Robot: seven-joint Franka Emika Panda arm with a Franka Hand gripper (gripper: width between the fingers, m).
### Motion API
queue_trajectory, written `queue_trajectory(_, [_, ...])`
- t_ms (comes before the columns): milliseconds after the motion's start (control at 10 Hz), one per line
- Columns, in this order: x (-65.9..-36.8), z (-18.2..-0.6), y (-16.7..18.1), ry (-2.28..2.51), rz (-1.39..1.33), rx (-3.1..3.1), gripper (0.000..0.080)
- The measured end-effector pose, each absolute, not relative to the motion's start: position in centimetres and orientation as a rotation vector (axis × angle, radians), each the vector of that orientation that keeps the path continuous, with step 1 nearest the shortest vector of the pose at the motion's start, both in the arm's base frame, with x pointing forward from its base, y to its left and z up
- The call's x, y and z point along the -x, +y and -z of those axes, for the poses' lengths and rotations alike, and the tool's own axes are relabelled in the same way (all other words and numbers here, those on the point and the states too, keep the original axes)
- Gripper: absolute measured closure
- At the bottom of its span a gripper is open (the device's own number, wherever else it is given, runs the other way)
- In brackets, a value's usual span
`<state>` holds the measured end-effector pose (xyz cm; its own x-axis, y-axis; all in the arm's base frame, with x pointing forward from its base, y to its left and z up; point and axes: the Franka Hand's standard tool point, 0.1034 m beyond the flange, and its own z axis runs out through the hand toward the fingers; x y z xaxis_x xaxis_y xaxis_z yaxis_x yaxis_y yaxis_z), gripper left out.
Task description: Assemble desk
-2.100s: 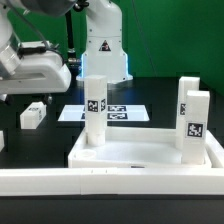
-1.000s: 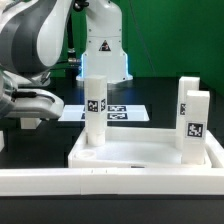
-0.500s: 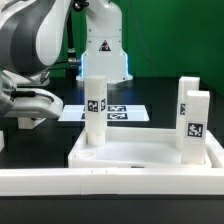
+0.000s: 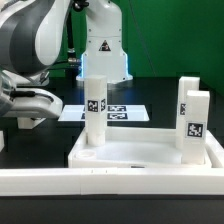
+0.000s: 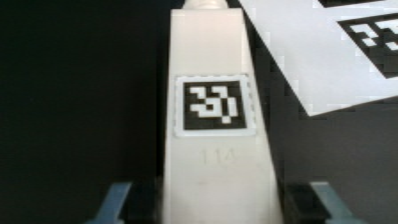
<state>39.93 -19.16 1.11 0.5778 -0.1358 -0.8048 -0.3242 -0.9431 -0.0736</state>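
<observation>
Below, black table point(image 4: 150, 95), marker board point(image 4: 125, 112) flat, green backdrop point(image 4: 175, 35) behind

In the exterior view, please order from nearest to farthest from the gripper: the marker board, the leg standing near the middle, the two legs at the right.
From the gripper:
1. Marker board, just beside it.
2. Middle leg, standing on the panel.
3. Right legs, at the far right.
</observation>
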Motion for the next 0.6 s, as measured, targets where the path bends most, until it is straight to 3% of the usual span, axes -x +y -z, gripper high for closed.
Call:
queue_trajectory(100, [-40.1,-1.4,-19.1,0.380,-1.297,2.598,0.0512])
queue_trajectory(400, [-44.4,-9.0,-17.4,0.276,-1.155,2.700,0.0511])
queue_trajectory(500, [-44.6,-10.9,-16.7,0.239,-1.134,2.724,0.0511])
queue_trajectory(600, [-45.1,-11.5,-16.6,0.228,-1.079,2.754,0.0511])
